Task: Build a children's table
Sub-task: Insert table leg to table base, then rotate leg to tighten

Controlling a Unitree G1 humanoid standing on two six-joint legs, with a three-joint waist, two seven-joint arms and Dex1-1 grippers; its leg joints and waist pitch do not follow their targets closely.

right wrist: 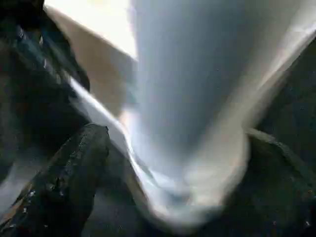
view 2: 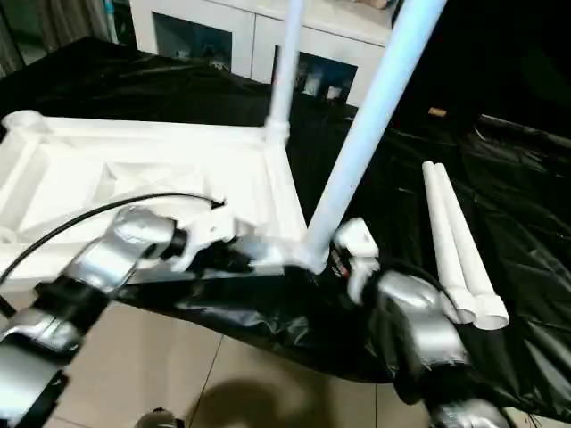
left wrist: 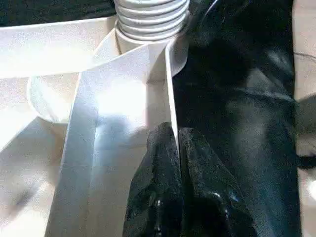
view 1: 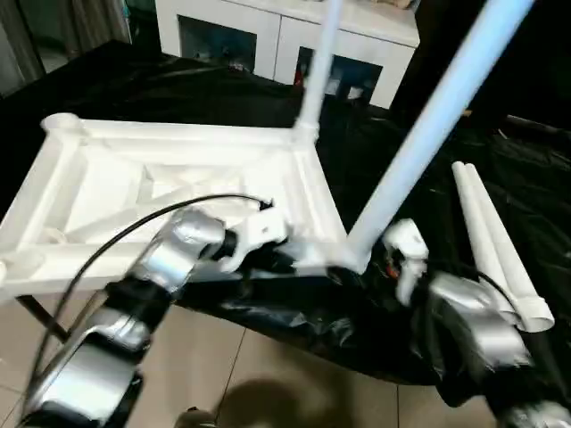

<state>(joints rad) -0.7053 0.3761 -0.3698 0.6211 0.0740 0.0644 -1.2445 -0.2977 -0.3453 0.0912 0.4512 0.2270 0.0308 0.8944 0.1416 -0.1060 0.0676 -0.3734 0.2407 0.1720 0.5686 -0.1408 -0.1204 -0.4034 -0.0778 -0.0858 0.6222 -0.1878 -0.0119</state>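
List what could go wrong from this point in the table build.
The near-corner leg leans rather than standing straight in its socket, so it may be only partly seated and could bind or tip out.

The left tool pinches only a thin rim of the tabletop, which overhangs the black-covered surface's edge; a slip could let it shift.

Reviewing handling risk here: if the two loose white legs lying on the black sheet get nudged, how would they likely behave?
The loose legs are smooth round tubes, so they would probably roll. They taper, so they would likely curve rather than roll straight. The black sheet is wrinkled, which may slow them.
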